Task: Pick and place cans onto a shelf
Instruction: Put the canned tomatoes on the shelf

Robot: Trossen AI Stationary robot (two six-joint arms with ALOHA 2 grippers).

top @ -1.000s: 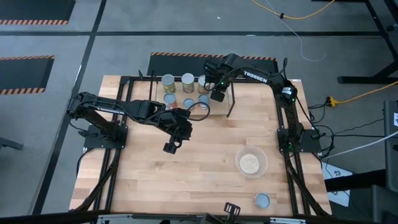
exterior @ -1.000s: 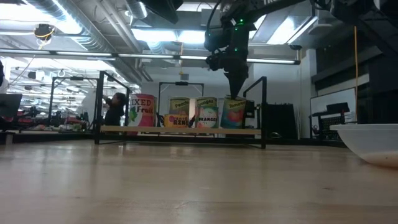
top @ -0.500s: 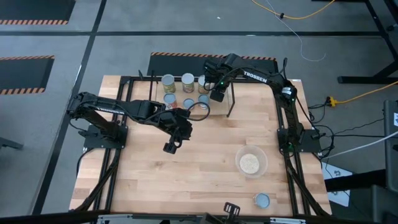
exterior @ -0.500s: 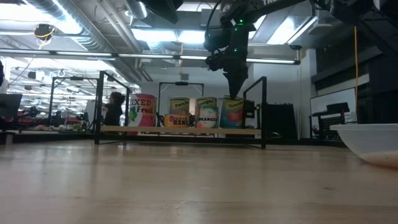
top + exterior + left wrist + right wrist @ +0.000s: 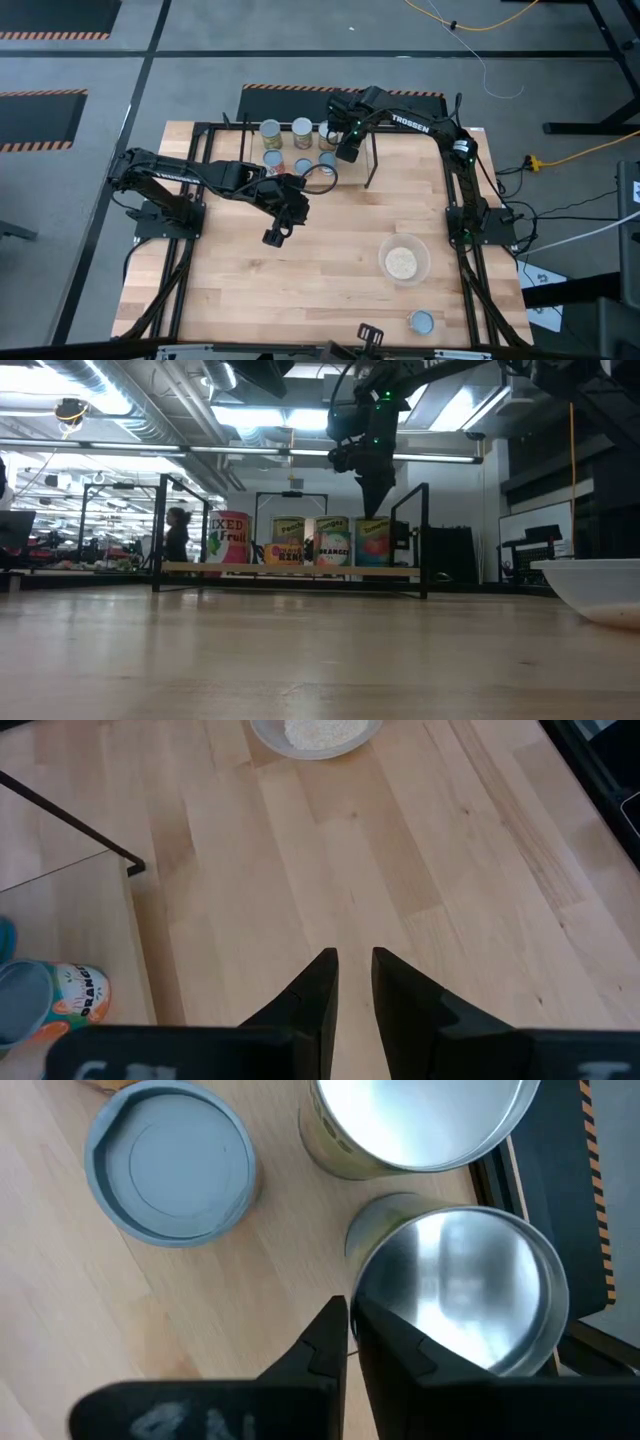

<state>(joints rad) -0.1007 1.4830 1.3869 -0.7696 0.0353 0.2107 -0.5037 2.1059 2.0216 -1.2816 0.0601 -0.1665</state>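
Note:
The black-rod shelf (image 5: 300, 150) stands at the table's far edge, its pale board (image 5: 290, 570) carrying a row of labelled cans (image 5: 333, 542). Silver-topped cans (image 5: 302, 127) and blue-topped cans (image 5: 302, 165) stand upright on their bases in the shelf. My right gripper (image 5: 347, 150) is shut and points down just above the silver top of the row's right-end can (image 5: 455, 1285), over its rim; in the low view (image 5: 375, 510) it stands slightly clear. My left gripper (image 5: 272, 237) hovers over bare table with a narrow gap between its fingers (image 5: 354, 965). One blue-topped can (image 5: 421, 321) stands near the front right.
A clear bowl of beige grains (image 5: 404, 261) stands right of centre, also at the edge of the left wrist view (image 5: 315, 732). A black tube frame (image 5: 190, 200) edges the table. A person (image 5: 176, 535) stands in the room behind.
My right gripper has hardly moved at the top of the right-end can, which stays upright on the shelf.

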